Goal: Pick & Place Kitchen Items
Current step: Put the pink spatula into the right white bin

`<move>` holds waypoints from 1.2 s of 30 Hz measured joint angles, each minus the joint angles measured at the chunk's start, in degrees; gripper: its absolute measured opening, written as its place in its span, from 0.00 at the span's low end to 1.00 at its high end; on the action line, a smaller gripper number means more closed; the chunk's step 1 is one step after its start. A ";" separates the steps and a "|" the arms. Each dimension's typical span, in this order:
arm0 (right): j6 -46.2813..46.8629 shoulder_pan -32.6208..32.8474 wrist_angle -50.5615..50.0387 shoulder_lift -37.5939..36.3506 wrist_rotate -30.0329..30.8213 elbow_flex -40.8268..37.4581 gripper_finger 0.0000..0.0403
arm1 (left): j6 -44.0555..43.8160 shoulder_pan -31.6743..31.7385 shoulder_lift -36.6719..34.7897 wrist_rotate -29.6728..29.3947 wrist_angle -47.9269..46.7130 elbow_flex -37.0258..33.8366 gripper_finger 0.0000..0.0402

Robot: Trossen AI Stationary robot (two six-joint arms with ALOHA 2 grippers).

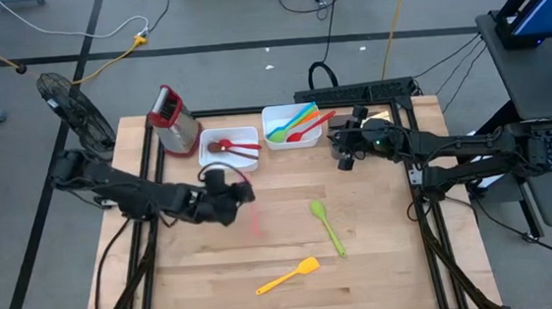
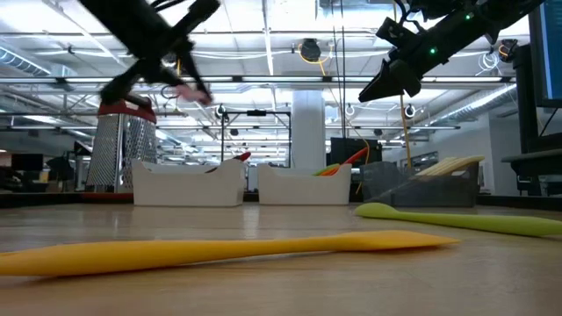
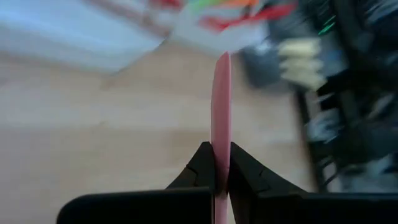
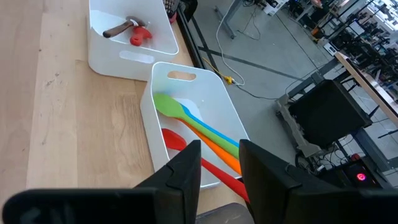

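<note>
High view takes in the whole wooden worktop [image 1: 383, 264] with both arms, two white trays and the loose utensils. The left gripper [image 1: 228, 200] hangs just in front of the left tray [image 1: 240, 138], which holds a brown spoon and a red one; the metal grater [image 1: 169, 120] stands just beyond that tray's far corner. The right gripper [image 1: 347, 155] hovers beside the right tray [image 1: 277, 140], which holds green, blue, orange and red utensils. Between the two arms and nearer the front edge lie a green spatula [image 1: 326, 225] and a yellow spatula [image 1: 288, 276], both well apart from either gripper.

Left wrist view alone shows the grip: the left gripper is pinched on the thin edge of a pink spatula [image 3: 220, 99], which sticks straight out ahead of the fingers. From above this utensil is only a faint pink blur.

Right wrist view looks into the right tray [image 4: 149, 118]; the right gripper [image 4: 219, 163] stands part-spread beside it, holding nothing.

Low view shows both grippers lifted clear of the worktop.
</note>
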 joint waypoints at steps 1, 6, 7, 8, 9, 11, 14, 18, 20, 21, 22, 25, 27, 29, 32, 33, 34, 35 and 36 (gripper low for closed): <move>0.00 0.00 0.00 0.00 0.03 0.00 0.26 | 1.90 0.75 0.00 -1.30 3.04 0.00 0.02; 0.00 0.00 0.02 0.00 0.07 0.00 0.26 | 11.04 4.93 2.54 -5.36 20.28 0.02 0.02; 0.00 0.00 0.04 0.00 0.08 0.00 0.26 | 13.33 5.85 3.16 -5.86 24.34 0.04 0.02; 0.00 0.00 0.09 0.00 0.09 0.00 0.26 | 15.23 6.72 3.72 -6.35 27.93 0.10 0.02; 0.06 0.00 0.18 0.00 0.07 0.00 0.26 | 17.03 7.54 4.24 -6.81 31.11 0.11 0.02; 1.95 0.00 0.31 -0.14 -1.16 0.00 0.26 | 20.72 9.31 5.76 -7.07 38.44 0.11 0.02; 10.21 0.00 0.39 -1.13 -8.62 0.00 0.26 | 25.88 11.32 7.70 -7.05 47.45 0.11 0.02; 23.61 -1.05 1.53 -2.35 -24.79 0.00 0.26 | 30.72 13.36 10.15 -6.23 55.32 0.13 0.02; 30.72 -2.14 2.90 -2.44 -33.26 0.00 0.26 | 31.95 14.17 11.57 -6.20 59.05 0.13 0.02; 33.69 -2.70 3.51 -2.39 -36.42 0.00 0.26 | 32.87 14.49 12.25 -6.17 61.03 0.13 0.02; 36.02 -3.17 3.67 -2.29 -38.79 0.00 0.26 | 33.91 14.71 12.90 -6.15 62.96 0.13 0.02; 38.67 -3.88 3.59 -2.22 -41.08 0.00 0.29 | 36.80 15.15 14.84 -6.44 68.33 0.15 0.02; 39.06 -3.93 4.50 -2.47 -41.73 0.00 0.32 | 38.38 15.19 16.02 -6.77 70.93 0.15 0.02; 39.09 -3.87 6.42 -2.49 -42.18 0.00 0.37 | 40.69 15.38 16.65 -6.47 72.65 0.15 0.02; 41.22 -3.80 10.30 -1.70 -45.69 0.00 0.44 | 43.66 15.52 17.28 -5.36 75.19 0.17 0.02; 42.74 -3.80 11.56 -1.04 -46.75 0.04 0.47 | 44.74 15.58 17.40 -5.05 76.11 0.17 0.02; 44.40 -3.98 11.99 -0.49 -47.88 0.04 0.49 | 46.04 15.58 17.53 -4.91 77.38 0.17 0.02; 45.93 -4.31 12.23 0.27 -48.38 0.03 0.51 | 47.52 15.58 17.51 -4.04 78.98 0.17 0.02; 47.29 -4.68 13.24 1.21 -49.43 0.00 0.53 | 48.93 15.56 17.40 -3.18 80.06 0.31 0.02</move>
